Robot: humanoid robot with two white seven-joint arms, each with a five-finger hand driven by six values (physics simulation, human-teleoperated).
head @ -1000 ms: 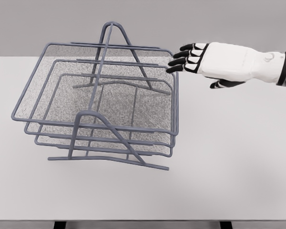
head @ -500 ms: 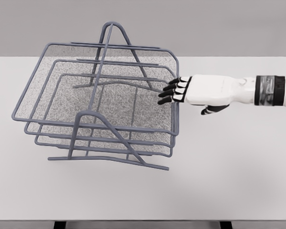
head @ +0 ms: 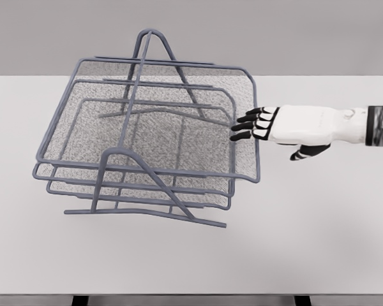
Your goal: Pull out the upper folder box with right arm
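- The three-tier wire rack (head: 154, 215) stands on the white table (head: 319, 229); its A-shaped frame is upright at front and back.
- The upper folder box (head: 115, 167) — the top mesh tray — sits offset toward my right relative to the two trays under it, its right rim overhanging theirs.
- My right hand (head: 287, 127) comes in level from the right, its dark fingertips (head: 242, 127) extended across that right rim, thumb hanging below and apart.
- Fingers look only slightly bent; whether they hook the wire or merely touch it, I cannot tell.
- Judgement: the pull step is in hand, only partly done.
- Next move calls for a firm catch on the rim and a straight draw rightward — any lift or twist could jam the tray in its runners or drag the rack.
- Left arm not seen.
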